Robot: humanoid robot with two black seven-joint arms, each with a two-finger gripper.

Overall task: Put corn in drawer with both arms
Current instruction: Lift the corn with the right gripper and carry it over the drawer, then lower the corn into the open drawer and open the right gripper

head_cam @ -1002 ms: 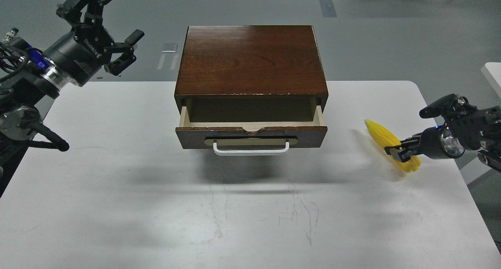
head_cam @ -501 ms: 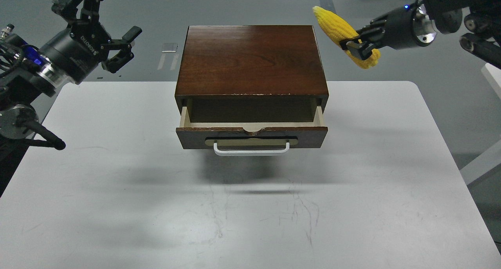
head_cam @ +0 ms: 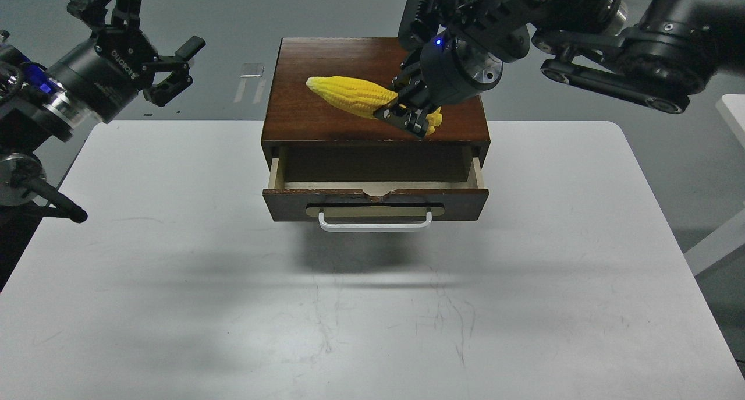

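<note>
The corn (head_cam: 351, 95) hung in the upper middle of the frame, over the dark wooden top of the cabinet (head_cam: 326, 112), gripped near its thick end by the right hand (head_cam: 404, 113). The black fingers (head_cam: 401, 118) were closed on the cob, with a bit of yellow showing past them on the right. The cob lay nearly level, its tapered tip pointing toward the left of the frame. Whether it touched the cabinet top could not be told; it looked to be held a little above it.

Below, in the centre of the frame, the drawer (head_cam: 375, 201) stood pulled partway out, its pale inner sides and a dark gap behind the front visible, the white bar handle (head_cam: 375, 223) facing the lower edge. The cabinet sat on the white table (head_cam: 174, 307).

The left hand (head_cam: 152, 50) hovered at the upper left, well apart from the cabinet, its fingers spread wide and holding nothing.

The step in hand appeared to be the carry: the cob was lifted and brought over the cabinet but not yet over the drawer's opening. The next move would likely call for bringing the right hand toward the lower part of the frame and down, keeping the cob lengthwise along the drawer's width so it fits the narrow gap, then releasing. The left hand was not placed to close the drawer.
</note>
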